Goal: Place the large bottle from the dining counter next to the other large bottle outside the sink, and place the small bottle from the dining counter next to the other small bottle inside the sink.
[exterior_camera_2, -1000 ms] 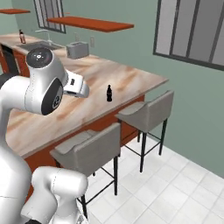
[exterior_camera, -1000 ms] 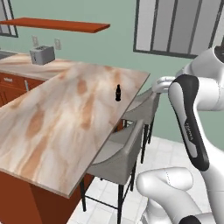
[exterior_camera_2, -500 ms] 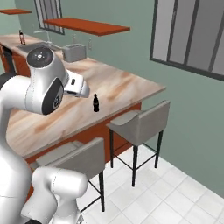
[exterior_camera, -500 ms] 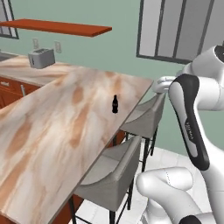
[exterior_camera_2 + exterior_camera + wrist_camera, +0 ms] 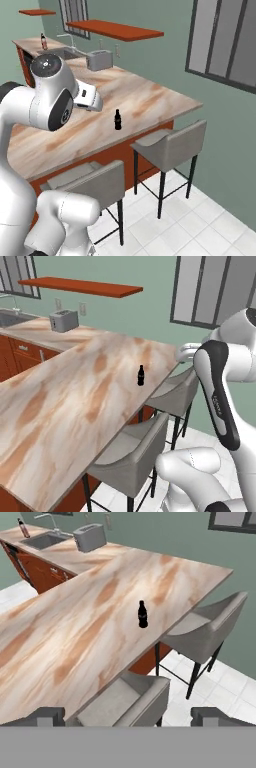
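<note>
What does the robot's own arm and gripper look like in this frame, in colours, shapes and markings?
The arm is built of glossy white rounded shells, with a dark charcoal band along one link that carries small pale lettering too fine to read. A round dark grey cap closes one joint. The gripper ends in two small, blocky dark grey fingers. No cables are visible.

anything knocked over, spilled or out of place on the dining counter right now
Nothing stands out. The small bottle stands upright near the stool-side edge of the dining counter, with no spill around it. The toaster sits squarely on the far worktop beside the sink.
</note>
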Available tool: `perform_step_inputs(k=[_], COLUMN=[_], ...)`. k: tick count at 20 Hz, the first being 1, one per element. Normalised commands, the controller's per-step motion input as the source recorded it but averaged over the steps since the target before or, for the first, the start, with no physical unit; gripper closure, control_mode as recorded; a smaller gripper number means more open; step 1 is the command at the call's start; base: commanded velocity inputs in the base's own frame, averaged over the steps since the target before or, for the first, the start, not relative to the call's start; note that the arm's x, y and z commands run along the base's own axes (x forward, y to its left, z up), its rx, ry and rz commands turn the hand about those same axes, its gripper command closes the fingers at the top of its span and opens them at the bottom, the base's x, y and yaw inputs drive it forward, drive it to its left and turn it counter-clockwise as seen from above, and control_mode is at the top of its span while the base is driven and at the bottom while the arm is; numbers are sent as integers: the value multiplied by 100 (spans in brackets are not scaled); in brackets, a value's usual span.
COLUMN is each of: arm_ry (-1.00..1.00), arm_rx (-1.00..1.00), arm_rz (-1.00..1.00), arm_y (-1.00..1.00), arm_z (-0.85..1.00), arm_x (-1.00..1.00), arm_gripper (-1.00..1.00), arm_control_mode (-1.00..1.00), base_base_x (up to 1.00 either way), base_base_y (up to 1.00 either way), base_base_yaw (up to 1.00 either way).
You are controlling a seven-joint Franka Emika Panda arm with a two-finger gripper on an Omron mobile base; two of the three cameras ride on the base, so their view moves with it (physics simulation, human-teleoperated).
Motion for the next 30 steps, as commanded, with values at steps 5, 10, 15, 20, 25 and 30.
perform_step_inputs(k=[5, 10, 15, 20, 25, 30], arm_ry=[0, 0, 0, 0, 0, 0], arm_rx=[0, 0, 0, 0, 0, 0], arm_rz=[0, 0, 0, 0, 0, 0], arm_y=[0, 0, 0, 0, 0, 0], arm_z=[0, 0, 0, 0, 0, 0], arm_x=[0, 0, 0, 0, 0, 0], arm_gripper=[-100, -100, -100, -100, -100, -100], arm_control_mode=[100, 100, 100, 100, 100, 100], base_base_x=[0, -3, -13, -11, -5, 0], base_base_y=[0, 0, -18, -34, -34, -34], base_base_yaw=[25, 25, 21, 13, 12, 15])
